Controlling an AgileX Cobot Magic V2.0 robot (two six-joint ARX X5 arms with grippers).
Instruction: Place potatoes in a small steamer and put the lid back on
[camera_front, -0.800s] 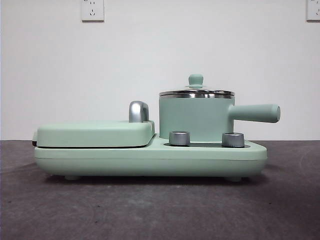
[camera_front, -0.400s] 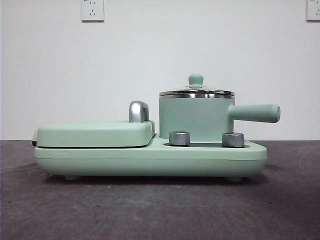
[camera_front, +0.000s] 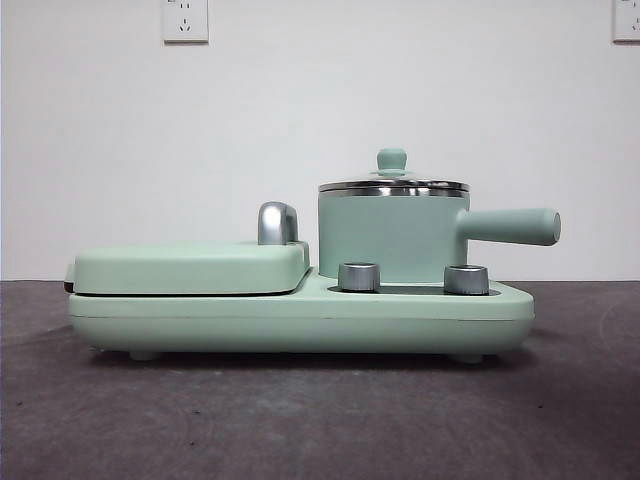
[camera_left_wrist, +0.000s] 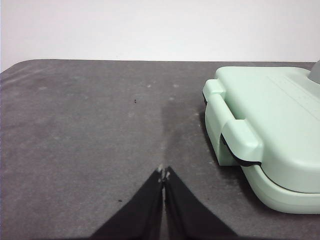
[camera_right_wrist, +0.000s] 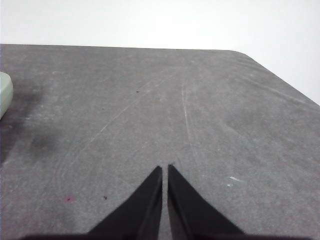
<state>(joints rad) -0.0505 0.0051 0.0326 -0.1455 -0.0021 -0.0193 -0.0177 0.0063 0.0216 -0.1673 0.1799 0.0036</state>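
The small steamer (camera_front: 392, 237), a mint-green pot with a stubby side handle, stands on the right half of the mint-green cooker base (camera_front: 300, 318). The lid (camera_front: 393, 183), glass with a steel rim and a green knob, sits on top of it. No potatoes show in any view. My left gripper (camera_left_wrist: 163, 174) is shut above bare table beside the griddle end of the cooker (camera_left_wrist: 270, 135). My right gripper (camera_right_wrist: 164, 169) is shut over bare grey table, with only a sliver of the cooker (camera_right_wrist: 4, 92) at the picture's edge. Neither arm shows in the front view.
A flat mint-green griddle cover (camera_front: 190, 267) with a chrome handle (camera_front: 277, 223) lies on the base's left half. Two steel dials (camera_front: 359, 277) sit in front of the pot. The dark grey table (camera_front: 320, 420) ends at a white wall with sockets (camera_front: 185, 20).
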